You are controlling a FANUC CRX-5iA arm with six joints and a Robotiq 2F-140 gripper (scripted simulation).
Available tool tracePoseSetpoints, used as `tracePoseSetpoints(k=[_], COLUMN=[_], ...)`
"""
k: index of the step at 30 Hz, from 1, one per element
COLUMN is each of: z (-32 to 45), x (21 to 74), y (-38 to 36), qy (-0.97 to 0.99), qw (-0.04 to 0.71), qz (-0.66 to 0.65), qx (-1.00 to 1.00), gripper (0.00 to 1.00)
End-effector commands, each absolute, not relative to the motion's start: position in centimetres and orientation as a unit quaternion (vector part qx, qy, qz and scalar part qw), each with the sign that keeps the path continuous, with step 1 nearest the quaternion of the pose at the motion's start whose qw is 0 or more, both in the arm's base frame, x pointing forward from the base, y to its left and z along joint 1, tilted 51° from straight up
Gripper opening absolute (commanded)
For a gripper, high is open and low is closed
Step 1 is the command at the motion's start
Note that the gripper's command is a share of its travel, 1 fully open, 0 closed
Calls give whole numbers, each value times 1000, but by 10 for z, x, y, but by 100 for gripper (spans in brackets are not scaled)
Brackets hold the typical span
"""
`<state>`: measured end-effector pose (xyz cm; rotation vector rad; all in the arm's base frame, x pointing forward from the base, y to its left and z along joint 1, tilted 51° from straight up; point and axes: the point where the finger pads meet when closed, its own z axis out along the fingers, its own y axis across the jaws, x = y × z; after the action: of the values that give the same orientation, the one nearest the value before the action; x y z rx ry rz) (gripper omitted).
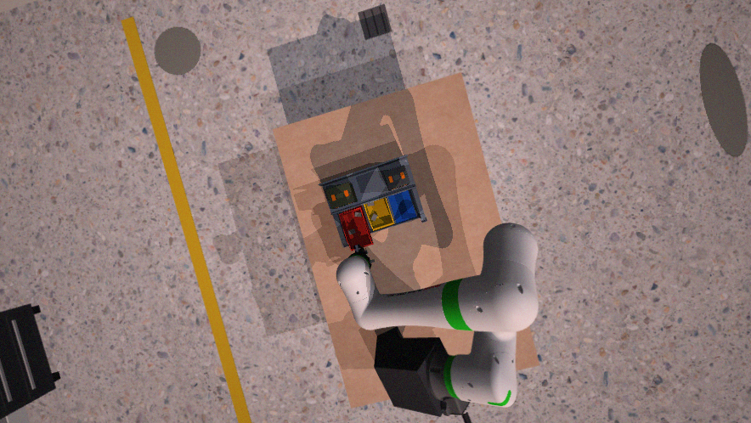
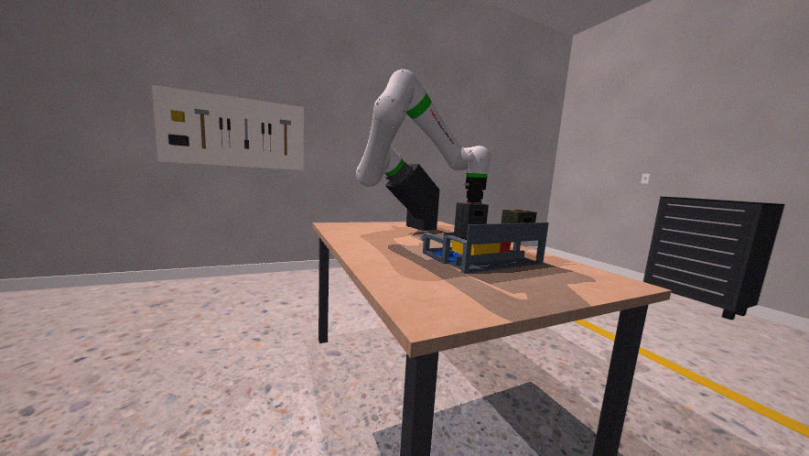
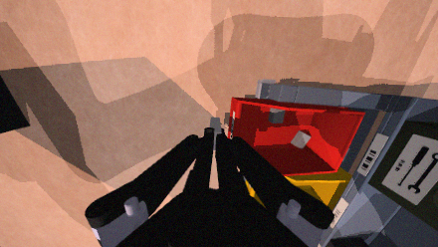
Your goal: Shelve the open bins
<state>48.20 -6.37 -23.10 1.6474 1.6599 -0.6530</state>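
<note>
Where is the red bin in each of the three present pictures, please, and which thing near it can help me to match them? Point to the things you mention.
Top: the red bin (image 1: 348, 227) (image 2: 505, 246) (image 3: 269, 144) is just left of centre, at the left end of the row.
Exterior: right of centre, only a small red patch behind the shelf frame.
Wrist: right of centre, seen into from above.
Shared landmark: the yellow bin (image 1: 386, 222) (image 2: 485, 247) (image 3: 326, 188), directly beside it.

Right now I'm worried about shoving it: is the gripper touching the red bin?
Cannot tell. The wrist view shows the shut gripper close beside the red bin, but no view plainly shows contact or a gap.
</note>
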Motion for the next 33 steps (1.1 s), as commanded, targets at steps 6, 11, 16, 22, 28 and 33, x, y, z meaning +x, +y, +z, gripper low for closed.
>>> tracePoseSetpoints(k=[6,11,16,22,28,33], z=[-230,-230,-229,-229,-229,-229], x=[491,494,496,496,496,496], y=[-63,-62,-62,-62,-62,-62], qy=[641,641,641,641,641,641], qw=[349,349,349,349,349,349], qz=[-252,-252,-252,-252,-252,-252], qx=[636,636,636,636,636,636], gripper=[0,0,0,0,0,0])
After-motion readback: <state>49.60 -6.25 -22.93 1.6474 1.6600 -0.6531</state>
